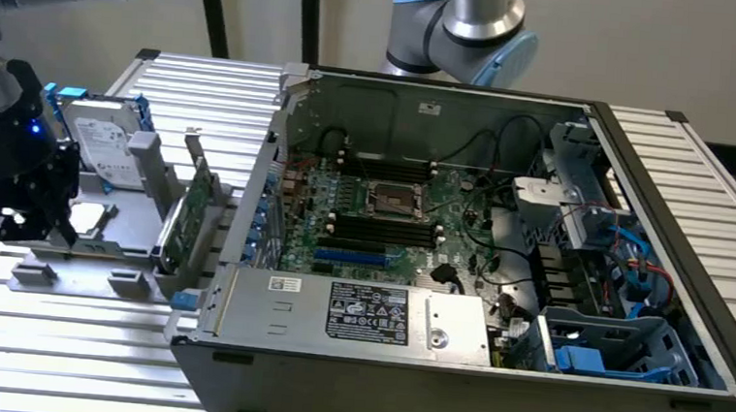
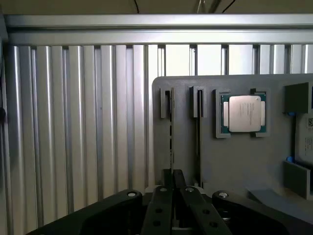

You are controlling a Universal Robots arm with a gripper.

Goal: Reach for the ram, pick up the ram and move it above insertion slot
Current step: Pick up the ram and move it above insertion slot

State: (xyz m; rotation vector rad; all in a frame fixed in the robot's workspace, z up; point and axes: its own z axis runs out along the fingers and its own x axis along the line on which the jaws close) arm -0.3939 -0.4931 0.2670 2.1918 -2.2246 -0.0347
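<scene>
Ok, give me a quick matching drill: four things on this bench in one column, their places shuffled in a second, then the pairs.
1 black claw
2 silver square processor chip
3 green expansion card with metal bracket
4 silver labelled power supply box

A inside the open dark computer case
B lying flat in a grey frame
C upright just outside the case's wall
D lined up with a narrow slot in the grey plate

Pairs: 1-D, 2-B, 3-C, 4-A

Silver arm (image 1: 479,10), pale blue joint caps (image 1: 515,51), black screw-studded end effector (image 2: 172,172)
</scene>
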